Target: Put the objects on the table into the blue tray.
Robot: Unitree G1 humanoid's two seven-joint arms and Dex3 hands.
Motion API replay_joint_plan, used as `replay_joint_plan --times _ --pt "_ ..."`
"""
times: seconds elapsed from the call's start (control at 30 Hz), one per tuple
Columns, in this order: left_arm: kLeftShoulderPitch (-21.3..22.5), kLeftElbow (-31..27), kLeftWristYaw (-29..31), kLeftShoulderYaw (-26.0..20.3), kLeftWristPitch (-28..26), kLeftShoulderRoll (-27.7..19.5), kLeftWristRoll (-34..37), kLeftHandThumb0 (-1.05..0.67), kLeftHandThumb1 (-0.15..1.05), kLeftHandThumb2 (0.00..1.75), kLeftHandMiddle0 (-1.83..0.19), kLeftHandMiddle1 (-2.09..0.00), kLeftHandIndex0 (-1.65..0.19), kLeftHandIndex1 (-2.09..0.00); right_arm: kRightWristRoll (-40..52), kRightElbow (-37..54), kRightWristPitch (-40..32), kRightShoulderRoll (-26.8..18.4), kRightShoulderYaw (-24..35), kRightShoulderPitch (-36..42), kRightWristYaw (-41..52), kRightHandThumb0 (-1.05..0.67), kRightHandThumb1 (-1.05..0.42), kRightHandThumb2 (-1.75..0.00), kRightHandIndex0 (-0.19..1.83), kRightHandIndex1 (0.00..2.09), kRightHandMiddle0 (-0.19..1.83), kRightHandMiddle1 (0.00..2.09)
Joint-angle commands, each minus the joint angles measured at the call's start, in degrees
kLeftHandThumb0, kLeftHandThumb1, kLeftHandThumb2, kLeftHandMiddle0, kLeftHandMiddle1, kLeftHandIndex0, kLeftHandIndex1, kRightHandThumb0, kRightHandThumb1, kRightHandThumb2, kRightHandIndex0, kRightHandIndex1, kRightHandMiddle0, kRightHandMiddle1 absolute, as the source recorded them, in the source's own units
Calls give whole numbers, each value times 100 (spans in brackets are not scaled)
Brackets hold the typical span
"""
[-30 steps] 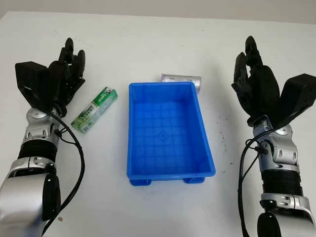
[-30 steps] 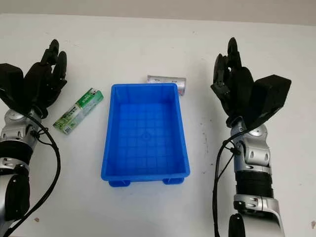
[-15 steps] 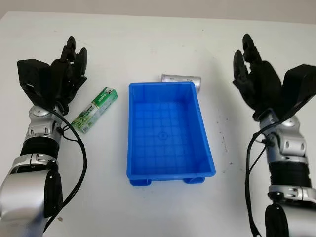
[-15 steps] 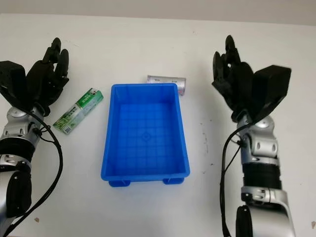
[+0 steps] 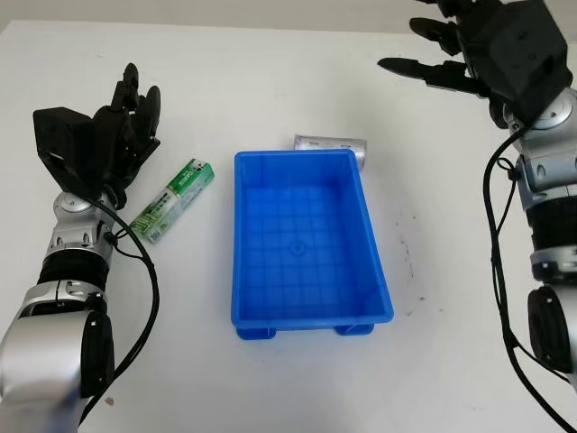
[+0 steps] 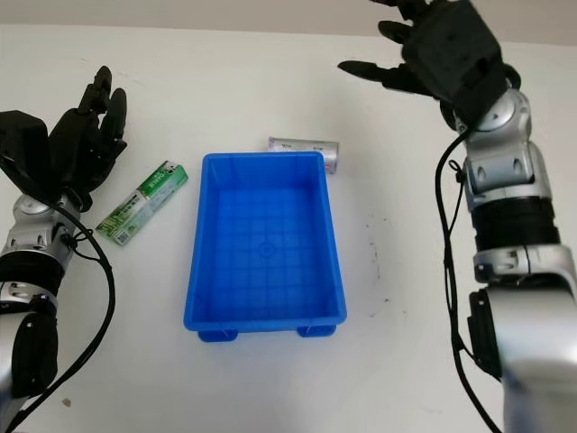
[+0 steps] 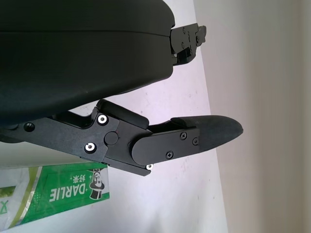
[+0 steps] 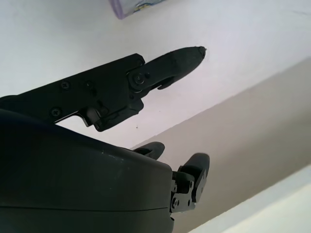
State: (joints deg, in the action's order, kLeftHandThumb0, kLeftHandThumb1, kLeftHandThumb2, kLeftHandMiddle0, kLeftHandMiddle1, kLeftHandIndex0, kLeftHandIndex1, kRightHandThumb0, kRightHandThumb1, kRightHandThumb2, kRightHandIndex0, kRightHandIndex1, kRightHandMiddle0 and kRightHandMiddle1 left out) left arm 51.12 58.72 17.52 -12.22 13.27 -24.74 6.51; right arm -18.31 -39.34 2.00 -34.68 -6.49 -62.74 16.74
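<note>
My right robot hand (image 5: 478, 50) has swung up and forward in the last half second; it now hangs high over the far right of the tabletop (image 5: 270, 72), turned inward, holding nothing, with its fingers (image 5: 410, 66) stretched out toward the middle. Half a second ago it stood upright beside the blue tray (image 5: 306, 242), well to the right; now it is beyond the tray's far right corner and above the silver can (image 5: 332, 144). That can lies on its side against the tray's far wall, just outside it, and has not moved. From the right wrist view I see a pale corner of it (image 8: 136, 6) past my longest fingertip, so I judge I am lining up on it but remain well above it

My left robot hand (image 5: 113, 140) is open at the left of the tabletop, raised with its fingers pointing away from me, barely shifted from a moment ago. Just beside it, toward the tray, lies the green toothpaste box (image 5: 171, 200), slanted, its near end closest to my wrist; the left wrist view shows its printed end (image 7: 58, 196) below my hand

The tray itself holds nothing yet, so both objects remain to be moved. The reach of my right arm suggests the can comes first: I would need to lower the hand, close around the can's round body, and lift it over the wall. It may roll, since it lies on its side
</note>
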Motion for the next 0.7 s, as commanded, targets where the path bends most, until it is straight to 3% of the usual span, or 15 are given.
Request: replay_joint_plan --times 0.0,0.33,0.57,0.67 --pt "0 -92 -15 10 -29 -13 -17 -72 105 58 19 0 19 0 -162 -345 301 -127 -170 -282 90 -52 -84 -5 27 35 8 61" --pt "-35 -128 5 -26 -80 -21 28 -73 105 58 19 0 19 0 -934 -1610 1340 -139 -885 -1022 370 -47 -80 -5 35 33 17 54" --pt "-40 -145 -25 -27 -90 3 47 -71 105 58 19 0 19 0 -1319 -1853 1482 -100 -1213 -1283 573 -47 -80 -5 32 33 19 49" --pt "-28 -122 -7 -17 -92 2 40 -71 105 58 19 0 19 0 -1380 -1866 1476 -81 -1283 -1320 638 -48 -79 -5 32 36 25 38"
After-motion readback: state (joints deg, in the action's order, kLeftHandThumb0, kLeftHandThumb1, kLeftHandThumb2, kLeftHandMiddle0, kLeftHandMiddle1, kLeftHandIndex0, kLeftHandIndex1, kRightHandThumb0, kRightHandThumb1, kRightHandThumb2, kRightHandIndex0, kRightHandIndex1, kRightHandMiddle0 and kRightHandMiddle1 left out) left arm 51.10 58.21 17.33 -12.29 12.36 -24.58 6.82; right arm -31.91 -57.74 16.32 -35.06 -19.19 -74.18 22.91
